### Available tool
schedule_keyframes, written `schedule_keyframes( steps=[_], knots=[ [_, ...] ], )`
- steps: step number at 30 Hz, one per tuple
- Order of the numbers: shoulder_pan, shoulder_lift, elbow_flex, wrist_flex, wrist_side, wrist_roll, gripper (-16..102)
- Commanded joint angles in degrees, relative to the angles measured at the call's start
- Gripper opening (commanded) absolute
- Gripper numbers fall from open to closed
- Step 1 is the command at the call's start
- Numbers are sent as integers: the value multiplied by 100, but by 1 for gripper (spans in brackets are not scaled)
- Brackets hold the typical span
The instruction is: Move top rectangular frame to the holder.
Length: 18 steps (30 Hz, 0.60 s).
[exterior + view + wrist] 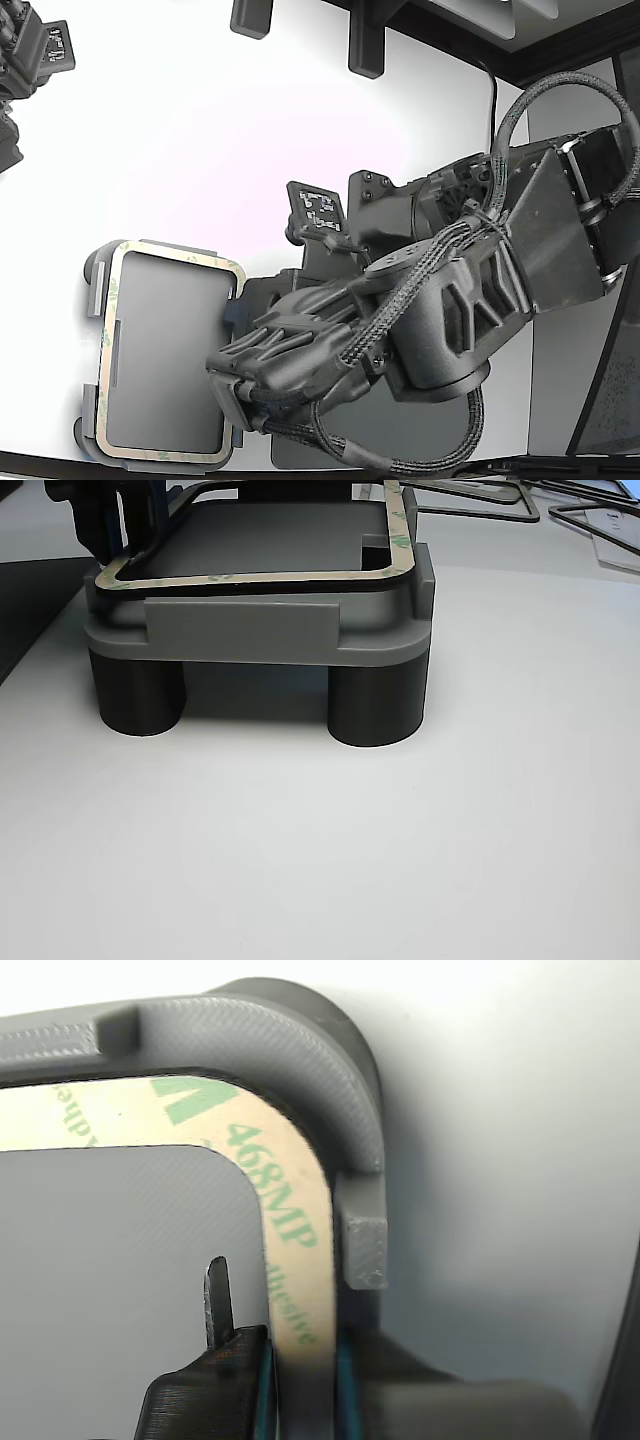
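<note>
The top rectangular frame (170, 258) is a thin beige outline with green print. It lies on the light grey holder (92, 275) at the exterior view's lower left. My gripper (234, 305) reaches in from the right and straddles the frame's right-hand strip. In the wrist view the frame (285, 1210) runs between my dark fingers (215, 1360), whose blue pads sit tight against its two edges, inside the holder's rim (300, 1050). In the other view the frame (250, 580) rests along the holder's top (240, 630), which stands on round legs, with my gripper (115, 525) at its far left corner.
A second dark arm (25, 60) stands at the exterior view's top left. Two black fixtures (365, 45) sit at the table's far edge. A darker grey mat (300, 455) lies under my arm. More thin frames (480, 495) lie behind the holder in the other view.
</note>
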Motion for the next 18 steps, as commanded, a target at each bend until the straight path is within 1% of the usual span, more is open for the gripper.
schedule_keyframes(
  steps=[1,4,6,10,12,13,14,16,18],
  knots=[
    [-88,132,-176,26,88,-35,100],
    [-79,105,-343,26,308,-237,100],
    [-44,185,-396,44,615,-633,100],
    [70,571,-501,44,1907,-2004,100],
    [70,870,-378,44,2575,-2883,100],
    [53,1099,-237,18,2830,-3375,100],
    [-9,1380,-26,-88,2979,-3946,100],
    [-176,2101,519,-387,3103,-5159,100],
    [-413,3032,1301,-1020,2936,-6354,100]
  ],
)
